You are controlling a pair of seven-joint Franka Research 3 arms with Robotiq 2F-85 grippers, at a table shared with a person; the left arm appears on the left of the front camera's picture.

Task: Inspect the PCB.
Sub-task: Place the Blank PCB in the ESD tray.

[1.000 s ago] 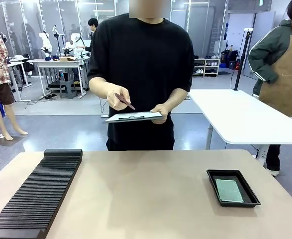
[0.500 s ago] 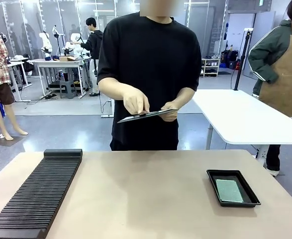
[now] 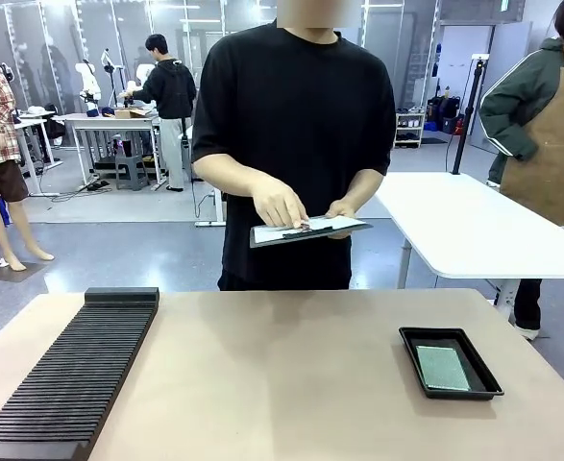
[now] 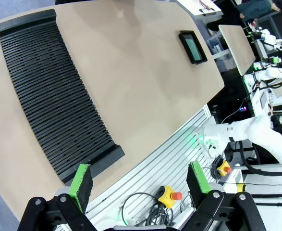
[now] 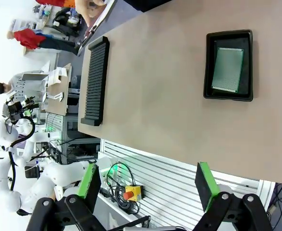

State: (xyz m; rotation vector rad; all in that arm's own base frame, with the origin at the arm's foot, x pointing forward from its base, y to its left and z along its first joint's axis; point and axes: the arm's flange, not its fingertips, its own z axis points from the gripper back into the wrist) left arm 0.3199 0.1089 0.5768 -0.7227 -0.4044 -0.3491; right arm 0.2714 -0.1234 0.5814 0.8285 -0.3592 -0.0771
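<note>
The green PCB (image 3: 443,368) lies flat in a shallow black tray (image 3: 419,363) at the table's right side; the right wrist view shows the PCB (image 5: 227,69) in the tray (image 5: 209,65) from above. From high over the table's near edge, my right gripper (image 5: 148,186) looks down with its green-padded fingers wide open and nothing between them. My left gripper (image 4: 139,181) is open too, hovering over the near edge close to the black slotted rack (image 4: 54,96). The tray (image 4: 184,36) shows small and far in that view.
A long black slotted rack (image 3: 75,370) runs along the table's left side. Across the table a person stands holding a dark clipboard (image 3: 307,230) with white paper, one hand on it. Another white table (image 3: 464,226) stands behind on the right.
The person has levelled the clipboard and shifted it slightly right, with a hand now resting on it. Both arms, the tray and the PCB have not moved.
</note>
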